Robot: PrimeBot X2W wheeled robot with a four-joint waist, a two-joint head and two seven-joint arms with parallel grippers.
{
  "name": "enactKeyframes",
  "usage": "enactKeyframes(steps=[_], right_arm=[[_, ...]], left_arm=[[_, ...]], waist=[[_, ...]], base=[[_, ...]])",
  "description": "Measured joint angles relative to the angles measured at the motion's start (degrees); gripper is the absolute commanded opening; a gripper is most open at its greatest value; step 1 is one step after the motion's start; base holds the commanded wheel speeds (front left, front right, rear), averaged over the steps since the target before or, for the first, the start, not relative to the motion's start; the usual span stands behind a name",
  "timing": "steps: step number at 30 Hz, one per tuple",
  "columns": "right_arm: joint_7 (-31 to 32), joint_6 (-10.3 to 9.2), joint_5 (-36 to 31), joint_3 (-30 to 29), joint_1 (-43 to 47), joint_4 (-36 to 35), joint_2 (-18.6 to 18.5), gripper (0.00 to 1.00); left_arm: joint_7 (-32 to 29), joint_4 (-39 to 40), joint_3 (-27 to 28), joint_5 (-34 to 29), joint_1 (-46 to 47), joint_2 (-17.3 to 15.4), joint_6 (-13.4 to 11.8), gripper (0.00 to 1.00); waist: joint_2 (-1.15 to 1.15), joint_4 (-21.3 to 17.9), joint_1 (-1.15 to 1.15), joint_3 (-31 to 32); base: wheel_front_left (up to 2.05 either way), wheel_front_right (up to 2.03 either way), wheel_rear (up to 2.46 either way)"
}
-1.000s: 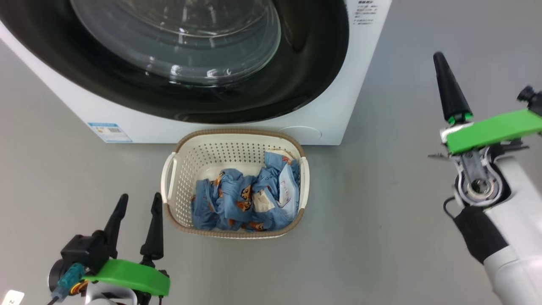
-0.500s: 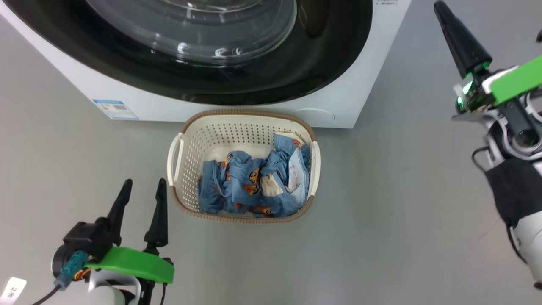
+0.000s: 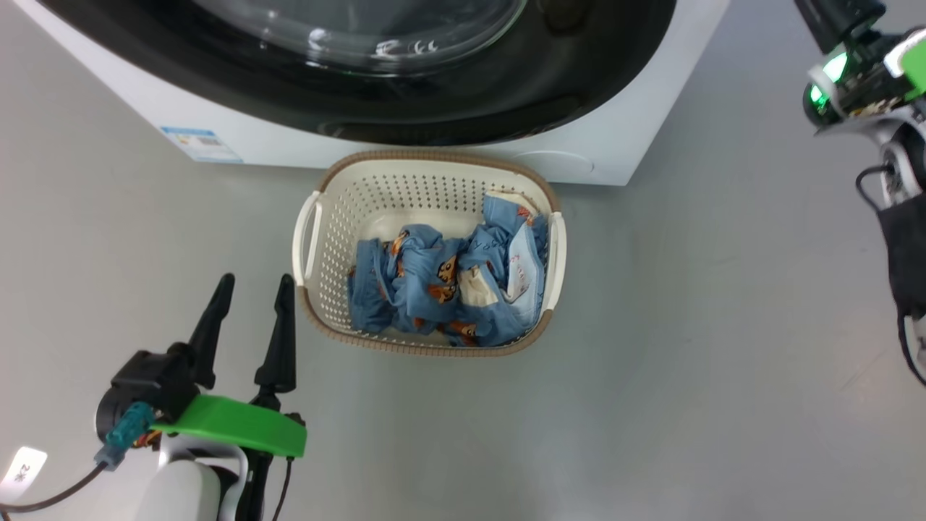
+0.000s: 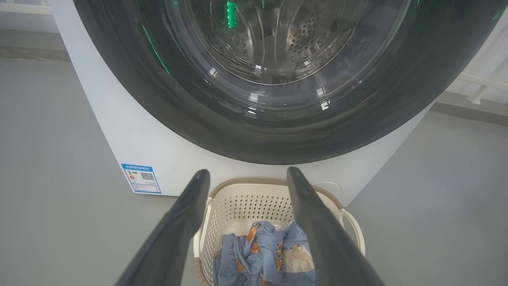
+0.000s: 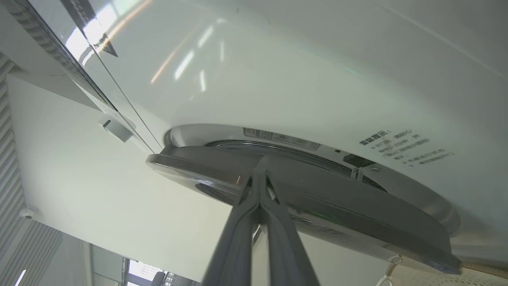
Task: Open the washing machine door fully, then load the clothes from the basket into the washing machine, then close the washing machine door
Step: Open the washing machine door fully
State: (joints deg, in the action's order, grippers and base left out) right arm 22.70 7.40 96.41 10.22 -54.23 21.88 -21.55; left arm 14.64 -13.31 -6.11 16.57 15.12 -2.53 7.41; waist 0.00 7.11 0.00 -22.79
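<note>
A: Black fingers of right claw (image 5: 260,171) pressed together, nothing between them. Tips are at the door (image 5: 317,198) edge. Touching or just short, can't tell.
B: Door state?
A: Looks ajar, edge away from the machine (image 3: 615,152) front. Gap visible in right wrist view. So we're on step one, opening, not done.
B: Next move?
A: My read: tips need to get behind the rim, then pull along the hinge arc until it's swung wide. Rim is glossy and the closed tips are slim, so slipping off is the risk.
B: Left claw?
A: Left claw (image 3: 256,284) spread wide and empty, well above the floor (image 3: 687,362), just left of the basket (image 3: 427,155). Parked for loading, I'd guess.
B: Load?
A: Clothes (image 3: 441,289) bunched in the basket, toward its near and right side. Basket is on the floor close in front of the machine, below the door.
B: Counts?
A: One machine, one door, one basket, two claws, one blue label (image 3: 200,143). Clothes: one heap, can't separate pieces by eye.
</note>
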Motion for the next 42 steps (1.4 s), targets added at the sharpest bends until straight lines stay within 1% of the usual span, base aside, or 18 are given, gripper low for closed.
enactKeyframes(steps=[6,12,24,32,42], right_arm=[[3.4,0.00,-0.1,-1.1,-3.3,1.8,-0.1,0.00],[5.4,0.00,-1.0,-1.4,-6.1,3.2,0.0,0.00],[6.9,0.00,-4.3,-0.8,-10.4,5.9,-0.1,0.00],[7.0,0.00,-5.1,-0.5,-11.6,6.6,-0.2,0.00],[10.2,0.00,-5.1,0.7,-10.2,6.1,0.0,0.00]], left_arm=[[0.0,0.4,-0.5,0.2,1.0,0.3,0.0,1.00],[0.0,0.7,-0.7,1.0,2.5,0.5,0.0,1.00],[0.0,1.5,-1.6,2.5,4.1,0.8,0.0,1.00],[0.0,1.6,-2.2,3.3,4.2,0.8,0.0,1.00],[0.0,1.5,-1.9,3.4,4.2,0.9,0.0,1.00]], waist=[[0.00,1.2,0.00,-1.7],[0.00,2.4,0.00,-3.4],[0.00,4.7,0.00,-6.0],[0.00,5.8,0.00,-6.4],[0.00,5.5,0.00,-4.4]], base=[[0.00,0.00,0.00],[0.00,0.00,0.00],[0.00,0.00,0.00],[0.00,0.00,0.00],[0.00,0.00,0.00]])
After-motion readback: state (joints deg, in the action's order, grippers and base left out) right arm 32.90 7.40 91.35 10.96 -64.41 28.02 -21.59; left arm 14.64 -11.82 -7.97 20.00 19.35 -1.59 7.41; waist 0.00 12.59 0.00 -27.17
